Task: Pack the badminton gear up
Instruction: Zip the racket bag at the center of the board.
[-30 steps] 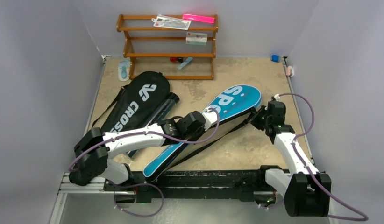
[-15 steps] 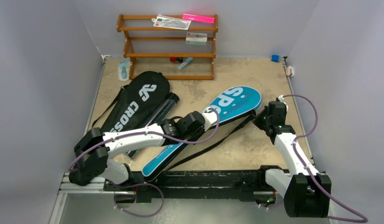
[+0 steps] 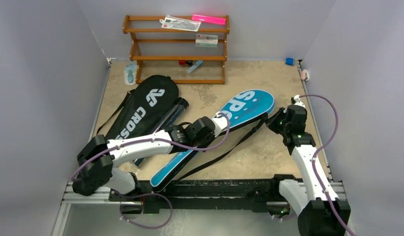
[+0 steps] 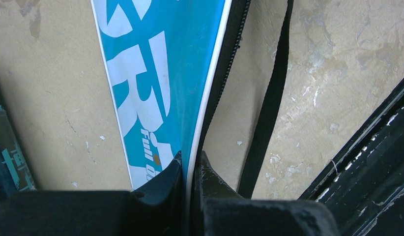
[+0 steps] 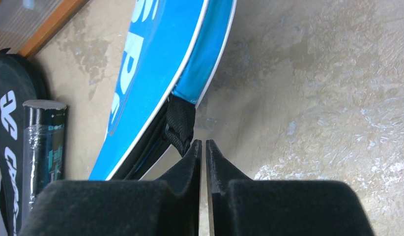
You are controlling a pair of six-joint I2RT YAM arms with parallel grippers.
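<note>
Over the last second my right arm has lifted a little, and the head of the blue "SPORT" racket cover (image 3: pixel 242 107) has stayed where it was. The right gripper (image 5: pixel 203 145) is nearly closed, only a hairline gap showing, with the cover's black strap tab (image 5: pixel 179 123) at its tips; I cannot tell whether any webbing is caught. The left gripper (image 4: pixel 190 160) is clamped on the cover's white-piped edge midway along, with the black strap (image 4: pixel 271 98) lying just beside it. The cover lies diagonally across the table. To its left, the long black tube (image 3: pixel 171 114) rests against the black "CROSSWAY" racket cover (image 3: pixel 141 110).
</note>
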